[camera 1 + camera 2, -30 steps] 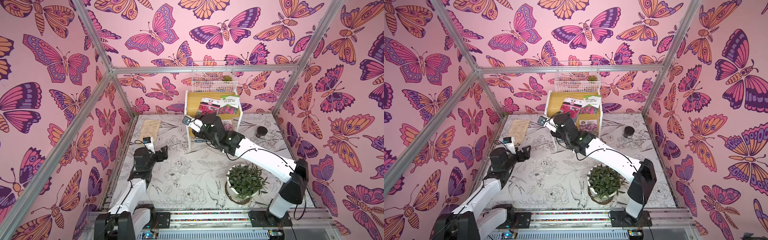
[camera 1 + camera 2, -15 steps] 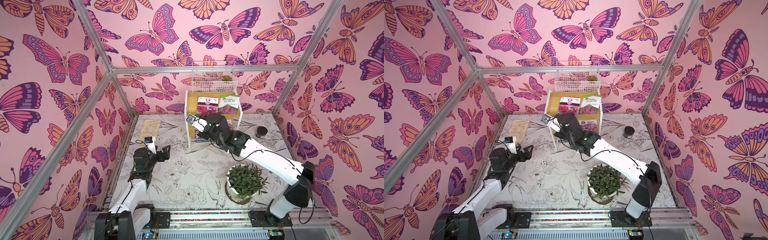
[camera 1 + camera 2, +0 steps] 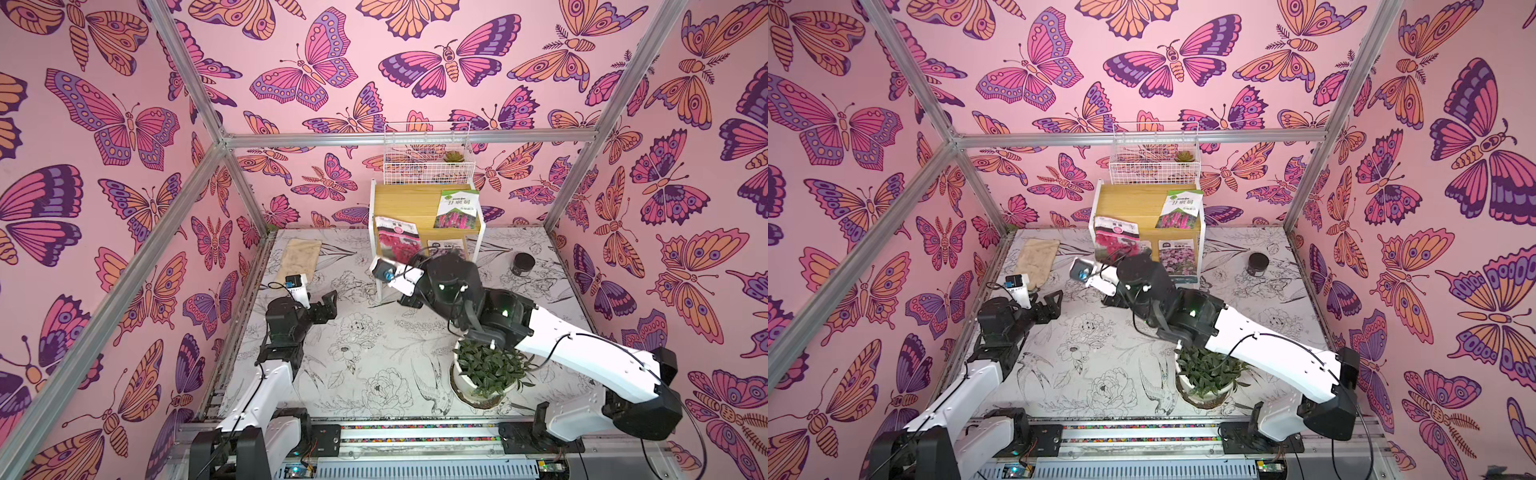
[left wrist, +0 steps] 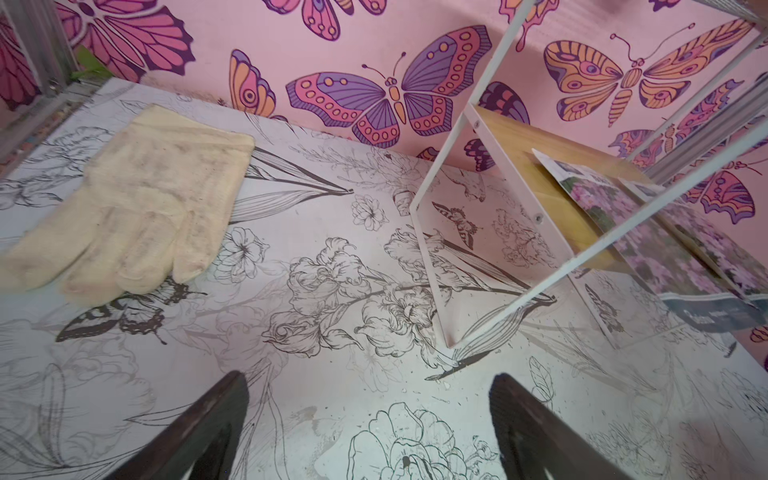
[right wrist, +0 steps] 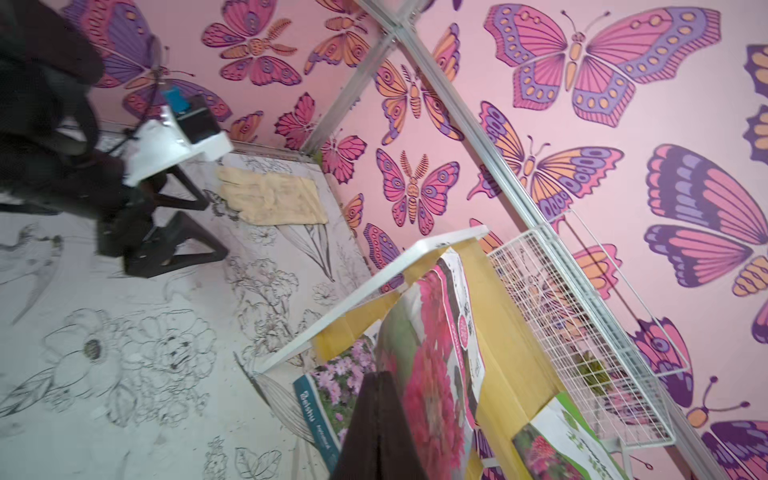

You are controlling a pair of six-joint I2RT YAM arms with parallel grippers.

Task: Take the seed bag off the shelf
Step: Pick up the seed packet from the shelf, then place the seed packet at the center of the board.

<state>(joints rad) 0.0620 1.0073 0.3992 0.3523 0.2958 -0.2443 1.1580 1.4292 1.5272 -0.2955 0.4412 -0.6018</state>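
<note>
The shelf [image 3: 409, 199] [image 3: 1129, 199] stands at the back wall in both top views. A seed bag [image 3: 395, 245] [image 3: 1116, 245] [image 5: 436, 365] with red flowers hangs tilted over the shelf's front left corner. My right gripper [image 5: 378, 376] is shut on its lower edge; in the top views my right wrist [image 3: 446, 282] hides the fingers. A green seed bag [image 3: 457, 208] lies on the upper step and a purple-flowered one [image 3: 446, 247] on the lower. My left gripper [image 3: 328, 303] [image 4: 370, 382] hovers open and empty over the table, left of the shelf.
A cream glove [image 3: 301, 257] [image 4: 137, 199] lies at the back left. A potted plant [image 3: 486, 374] stands under my right arm. A black jar [image 3: 523, 264] sits right of the shelf. A white wire basket [image 3: 428, 162] hangs above the shelf.
My right gripper has shut on the red-flowered seed bag and drawn it forward and left from the upper step. My left gripper has stayed open about as wide as before.
</note>
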